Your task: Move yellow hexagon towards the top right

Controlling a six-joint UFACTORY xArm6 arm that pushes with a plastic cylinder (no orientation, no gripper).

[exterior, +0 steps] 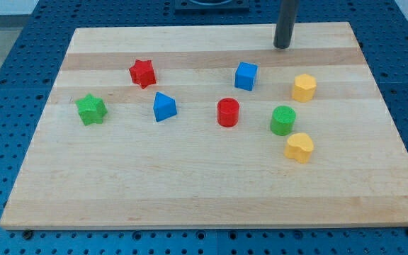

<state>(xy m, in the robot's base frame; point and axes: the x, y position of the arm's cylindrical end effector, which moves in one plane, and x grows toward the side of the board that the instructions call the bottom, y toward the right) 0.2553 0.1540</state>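
Observation:
The yellow hexagon (pixel 304 88) sits on the wooden board (pixel 190 191) at the view's right, above the middle. My tip (pixel 282 47) rests on the board near the view's top edge, up and slightly left of the yellow hexagon, clearly apart from it. A blue cube (pixel 246 76) lies left of the hexagon, below and left of my tip.
A yellow heart-like block (pixel 299 147) and a green cylinder (pixel 282 120) lie below the hexagon. A red cylinder (pixel 228 112), a blue triangular block (pixel 164 107), a red star (pixel 142 73) and a green star (pixel 91 109) spread toward the view's left.

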